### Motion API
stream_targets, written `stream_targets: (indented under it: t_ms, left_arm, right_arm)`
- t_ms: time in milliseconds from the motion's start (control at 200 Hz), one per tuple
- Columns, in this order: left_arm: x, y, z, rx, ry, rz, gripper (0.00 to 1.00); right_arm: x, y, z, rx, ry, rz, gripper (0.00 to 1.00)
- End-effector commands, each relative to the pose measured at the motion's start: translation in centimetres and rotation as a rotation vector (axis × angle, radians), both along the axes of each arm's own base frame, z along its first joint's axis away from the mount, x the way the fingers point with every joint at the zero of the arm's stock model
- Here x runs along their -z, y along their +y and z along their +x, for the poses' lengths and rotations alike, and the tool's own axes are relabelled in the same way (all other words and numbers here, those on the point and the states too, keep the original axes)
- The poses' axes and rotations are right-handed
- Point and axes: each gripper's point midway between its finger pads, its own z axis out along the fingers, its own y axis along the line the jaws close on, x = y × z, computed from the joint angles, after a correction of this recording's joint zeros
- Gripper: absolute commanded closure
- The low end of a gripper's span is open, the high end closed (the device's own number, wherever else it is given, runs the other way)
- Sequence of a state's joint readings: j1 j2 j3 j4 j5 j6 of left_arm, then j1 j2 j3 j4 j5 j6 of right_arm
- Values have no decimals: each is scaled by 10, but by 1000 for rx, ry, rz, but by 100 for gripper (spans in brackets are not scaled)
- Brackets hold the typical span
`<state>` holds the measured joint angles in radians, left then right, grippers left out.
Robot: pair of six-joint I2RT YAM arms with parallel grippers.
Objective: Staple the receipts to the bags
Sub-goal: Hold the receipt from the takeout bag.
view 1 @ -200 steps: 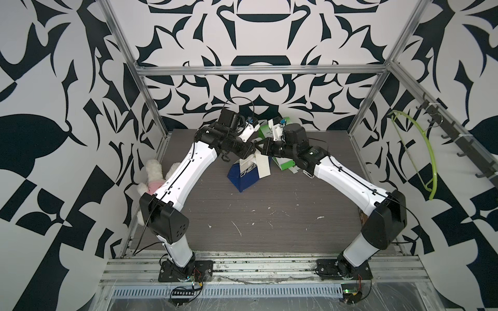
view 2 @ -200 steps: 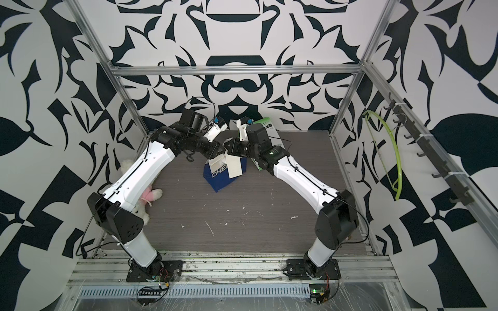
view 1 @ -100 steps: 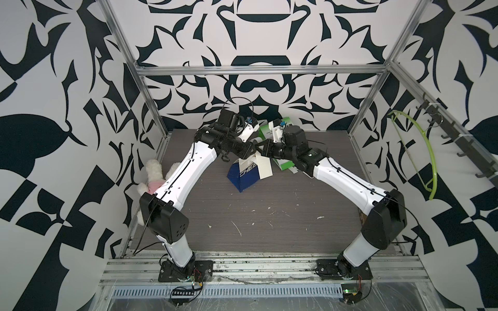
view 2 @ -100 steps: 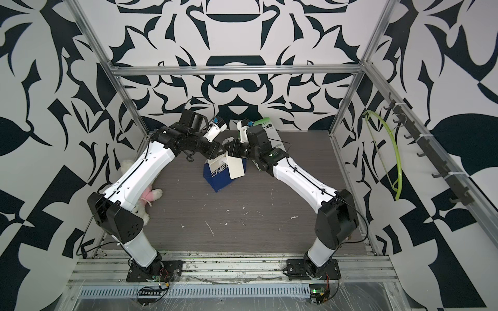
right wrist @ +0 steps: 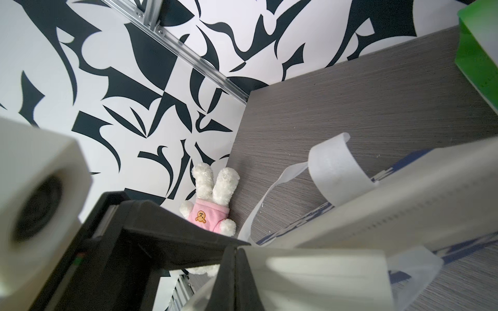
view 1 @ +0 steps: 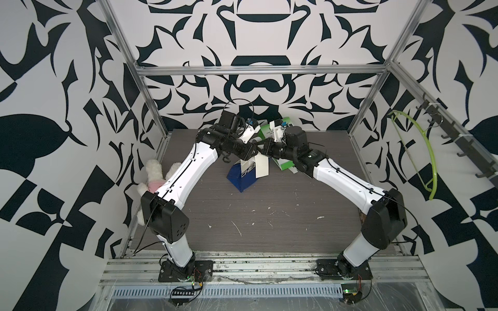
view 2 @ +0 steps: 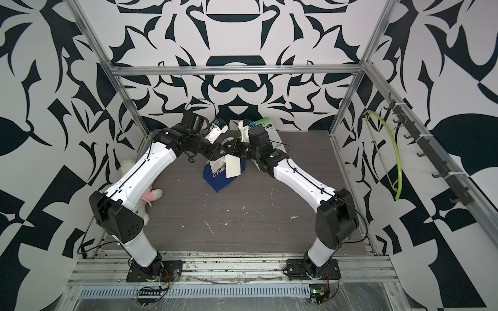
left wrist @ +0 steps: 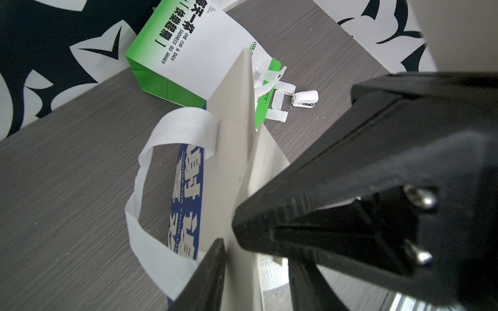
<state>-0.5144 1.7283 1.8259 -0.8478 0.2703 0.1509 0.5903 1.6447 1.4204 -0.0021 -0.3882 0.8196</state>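
Two grippers meet over the navy bag (view 1: 241,176) standing mid-table: the right gripper (right wrist: 235,255) is clenched on a cream receipt (view 1: 262,167) hanging against it, and whether the left gripper (view 1: 251,152) grasps anything cannot be told.

Soft, even light is filling the enclosure in both top views, casting only faint shadows under the arms onto the grey table (view 1: 269,215) (the frame rails are bowing slightly toward the picture edges). In the left wrist view the green bag (left wrist: 188,53) and the stapler (left wrist: 305,99) are showing crisply, while the black parts nearest the lens are blurring. In the right wrist view the stuffed bunny (right wrist: 213,199) is reading sharp, while the receipt (right wrist: 310,272) close to the lens is washing out pale and soft.
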Motion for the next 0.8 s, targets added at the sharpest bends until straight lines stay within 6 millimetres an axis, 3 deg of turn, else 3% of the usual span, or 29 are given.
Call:
stream_targets:
  t_ms: [0, 380, 495, 620, 730, 795]
  left_arm:
    - [6, -3, 13, -39, -1, -16, 66]
    - [10, -4, 23, -71, -7, -12, 73]
    - [14, -2, 23, -68, -5, 7, 81]
    - [19, 1, 24, -68, -8, 38, 92]
    - [18, 3, 26, -59, -25, 56, 97]
    - [19, 5, 22, -43, -22, 79, 99]
  right_arm:
    - [-26, 5, -4, -26, -33, 80, 100]
    - [-4, 3, -3, -18, 3, 34, 100]
    - [-1, 1, -4, -19, -11, 13, 100]
    - [-10, -7, -4, -13, -55, -19, 63]
    - [-18, -32, -2, 5, -94, -66, 48]
    - [-20, -53, -1, 10, -106, -66, 44]
